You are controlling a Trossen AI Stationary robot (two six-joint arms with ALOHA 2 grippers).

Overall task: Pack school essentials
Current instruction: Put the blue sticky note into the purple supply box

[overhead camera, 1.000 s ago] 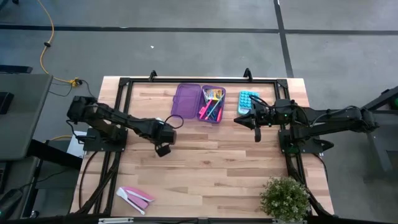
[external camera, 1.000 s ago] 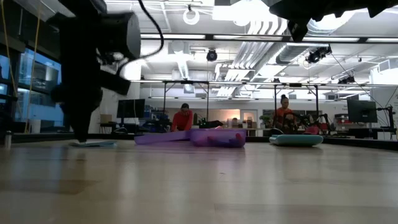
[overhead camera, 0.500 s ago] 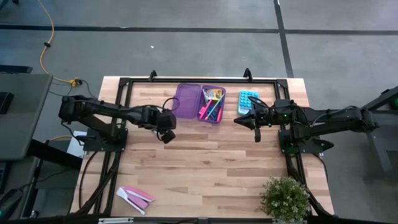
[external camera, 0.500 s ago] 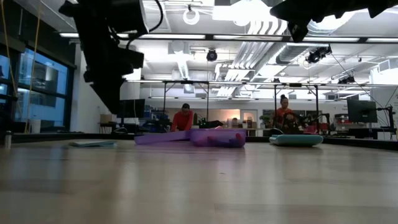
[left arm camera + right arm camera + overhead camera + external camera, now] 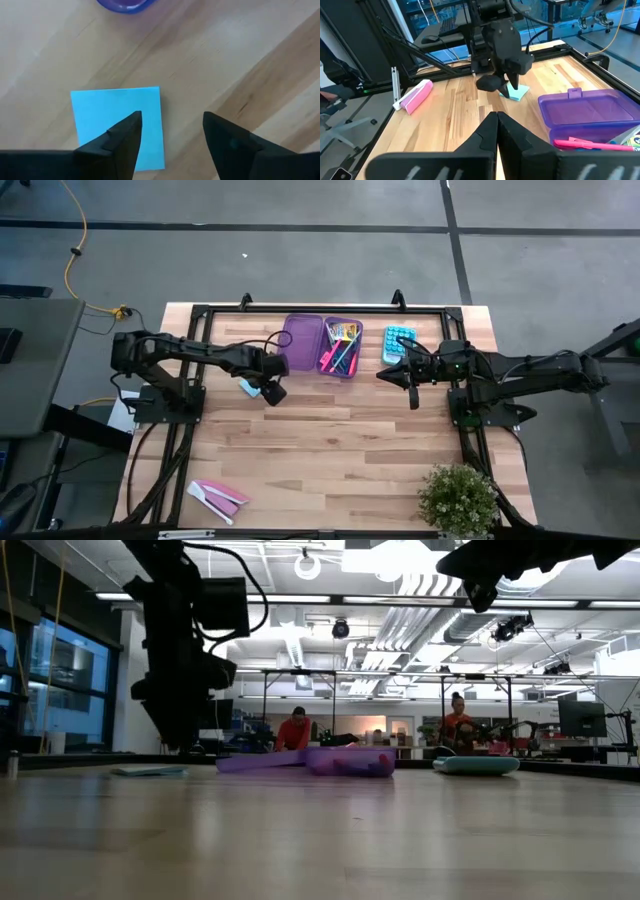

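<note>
Near the worktop's far edge, left of the open purple case point(image 5: 322, 345), the left gripper point(image 5: 170, 131) hangs spread over one light-blue notepad point(image 5: 120, 122), seemingly lined up to pinch it. The right gripper point(image 5: 413, 387), fingers together and empty, waits beside one calculator point(image 5: 397, 345).

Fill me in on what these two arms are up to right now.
The left claw hangs open over a light-blue notepad lying flat on the table, one finger above the pad and the other above bare wood; nothing is gripped yet. Close by sits an open purple case already holding pencils and markers. The right claw is shut and empty, waiting beside the calculator.
</note>
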